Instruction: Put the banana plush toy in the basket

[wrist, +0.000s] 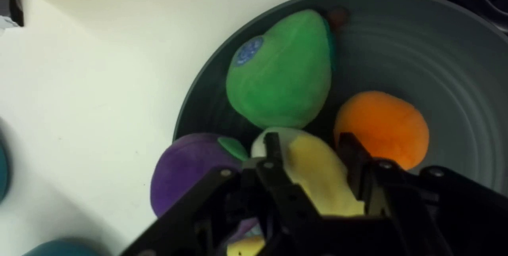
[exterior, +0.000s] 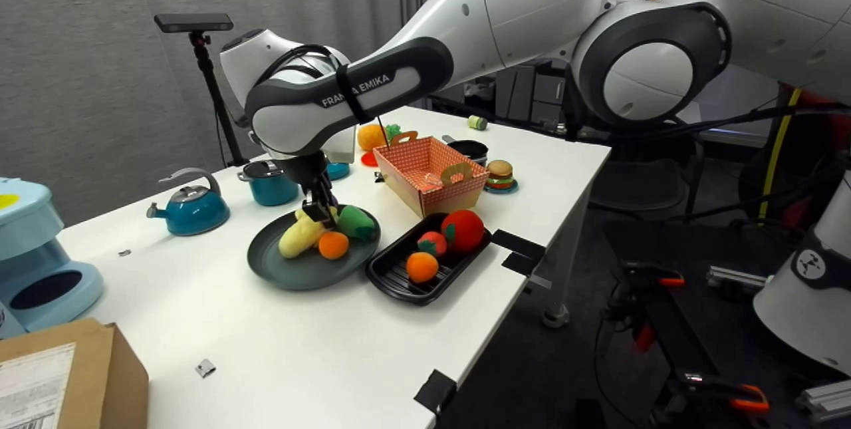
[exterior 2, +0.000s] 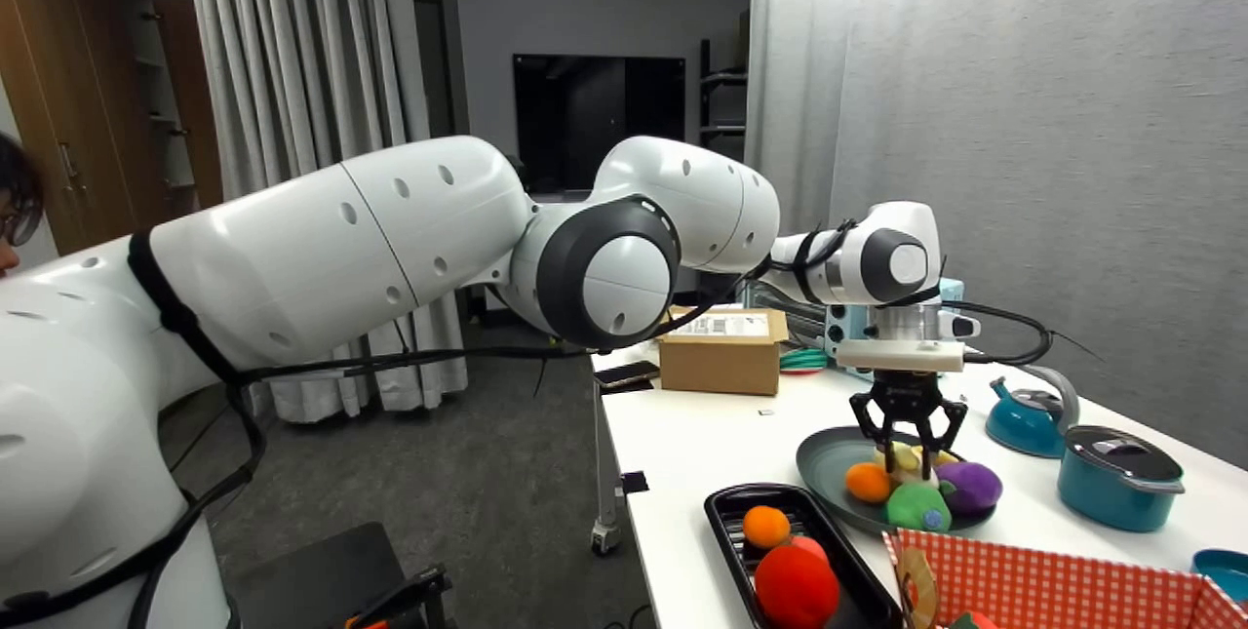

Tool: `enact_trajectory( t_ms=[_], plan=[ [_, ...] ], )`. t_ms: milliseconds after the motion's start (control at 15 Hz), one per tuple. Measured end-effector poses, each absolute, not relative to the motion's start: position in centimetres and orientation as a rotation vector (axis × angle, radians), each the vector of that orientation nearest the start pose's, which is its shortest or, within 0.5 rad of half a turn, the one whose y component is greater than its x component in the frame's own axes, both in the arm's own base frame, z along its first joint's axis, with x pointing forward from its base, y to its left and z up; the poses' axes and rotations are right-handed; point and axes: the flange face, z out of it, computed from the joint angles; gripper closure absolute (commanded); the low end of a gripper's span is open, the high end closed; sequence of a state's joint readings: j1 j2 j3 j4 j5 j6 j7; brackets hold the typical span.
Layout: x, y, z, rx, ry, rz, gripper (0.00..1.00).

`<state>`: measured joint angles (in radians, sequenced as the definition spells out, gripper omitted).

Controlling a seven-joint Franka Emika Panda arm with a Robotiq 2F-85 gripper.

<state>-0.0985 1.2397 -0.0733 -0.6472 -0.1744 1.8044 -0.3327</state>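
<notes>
Yellow banana (exterior: 299, 237) on the plate (exterior: 286, 276), basket (exterior: 455, 199) at two o'clock from it in an exterior view
The banana, plush and partly hidden, has its pale end toward ten o'clock in the wrist view; the basket stands upright, checked red and white inside.

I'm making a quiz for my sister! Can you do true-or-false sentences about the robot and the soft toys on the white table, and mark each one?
1. The black two-fingered gripper points down at the long yellow plush banana. True.
2. The salmon-orange checked rectangular basket stands on the white table. True.
3. The banana is inside the basket. False: it is on the dark round plate.
4. The black rectangular tray holds a small round orange toy. True.
5. The gripper is above the tray. False: it is above the plate.
</notes>
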Motion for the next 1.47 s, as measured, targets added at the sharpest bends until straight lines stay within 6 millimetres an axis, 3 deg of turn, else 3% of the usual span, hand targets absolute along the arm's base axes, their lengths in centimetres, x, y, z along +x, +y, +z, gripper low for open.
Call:
enact_trajectory(
  t_ms=[133,733,933,1133,1467],
  plan=[
    [78.6,-12.0,20.3,-3.318,-0.426,0.232,1.0],
    [78.9,-12.0,21.1,-3.325,-0.424,0.204,0.99],
    [79.6,-11.4,23.6,-3.339,-0.42,0.124,0.99],
    [80.3,-10.5,27.5,-3.353,-0.378,0.009,0.99],
    [80.9,-10.3,33.1,-3.356,-0.142,-0.2,0.99]
  ],
)
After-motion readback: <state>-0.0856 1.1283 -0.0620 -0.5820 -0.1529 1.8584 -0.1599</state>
